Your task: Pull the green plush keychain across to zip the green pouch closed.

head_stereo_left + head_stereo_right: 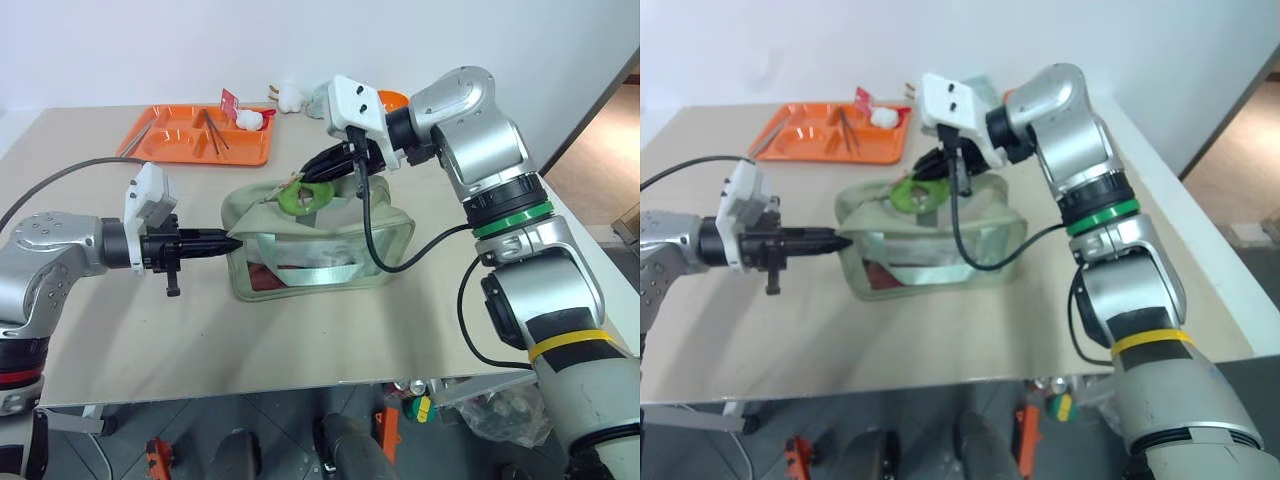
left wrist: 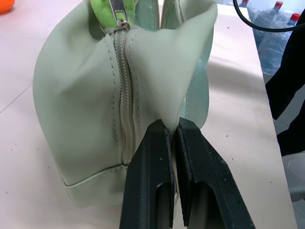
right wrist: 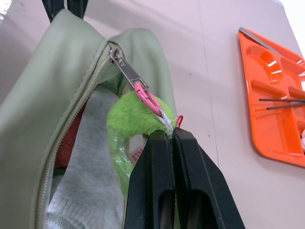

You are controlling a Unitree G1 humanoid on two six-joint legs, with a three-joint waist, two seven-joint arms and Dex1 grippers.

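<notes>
Jaws of right gripper (image 3: 172,136) hide green plush keychain's (image 3: 131,117) end.

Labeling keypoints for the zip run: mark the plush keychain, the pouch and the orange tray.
plush keychain (image 3: 131,117), right wrist view, on its fuzzy green body.
pouch (image 2: 76,95), left wrist view, on the end panel beside the zipper.
orange tray (image 1: 180,148), left eye view, on its front rim.

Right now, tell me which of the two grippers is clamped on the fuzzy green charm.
The right gripper: its jaws pinch the fuzzy green charm by its cord. The left gripper grips the pouch by its end fabric.
</notes>
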